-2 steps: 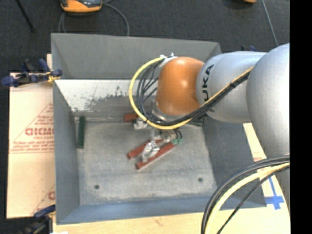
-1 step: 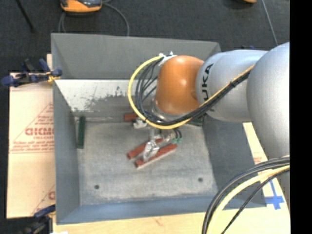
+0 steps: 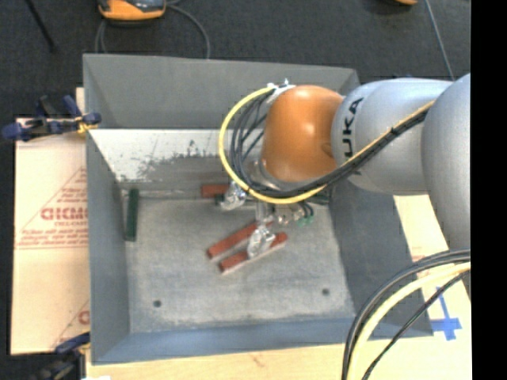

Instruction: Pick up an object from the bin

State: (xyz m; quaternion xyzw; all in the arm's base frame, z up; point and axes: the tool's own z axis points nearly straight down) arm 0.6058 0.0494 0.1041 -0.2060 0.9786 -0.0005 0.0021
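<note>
My gripper hangs below the orange wrist cover in the middle of the bin and is open. One metal fingertip rests on a pair of red-brown bars lying side by side at a slant on the bin floor. The other fingertip sits near a short red-brown piece by the back wall. Nothing shows between the fingers. A small green thing peeks out just right of the gripper, mostly hidden by the arm.
A dark green bar lies upright along the left wall of the bin. The arm and its cable loop cover the back right of the bin. The front floor of the bin is bare grey.
</note>
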